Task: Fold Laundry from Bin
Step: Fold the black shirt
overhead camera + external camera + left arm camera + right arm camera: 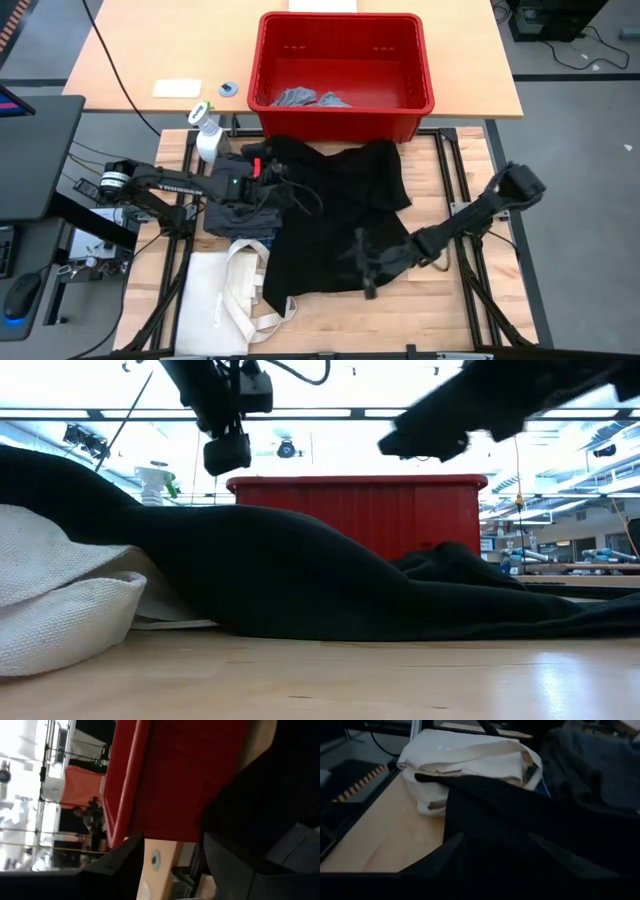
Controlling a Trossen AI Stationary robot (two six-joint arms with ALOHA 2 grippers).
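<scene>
The red bin (345, 70) stands at the far side of the table (470, 300), on the lighter tabletop behind the work surface. Inside it, in its near left corner, lie small light grey pieces (300, 98) of laundry. The rest of the bin floor is bare.

In front of the bin a large black garment (345, 220) is spread over the middle of the table, from just below the bin's near wall down toward the near edge. In the low view it rises as a long dark mound (300, 580) that hides the lower part of the bin (400, 510).

At the left of the black garment a dark grey piece (235, 215) lies bunched. Nearer, a cream canvas tote bag (235, 290) with long handles rests on the table, and the black cloth touches its right edge. A white spray bottle (207, 135) stands beside the near left corner of the bin.

The left gripper (268, 170) is above the far left part of the black garment, close to the bin. In the left wrist view its fingers (117, 865) stand apart and nothing is between them.

The right gripper (365, 262) is well above the near right part of the black garment. Its fingers (440, 855) are spread over the black cloth; they do not touch it.
</scene>
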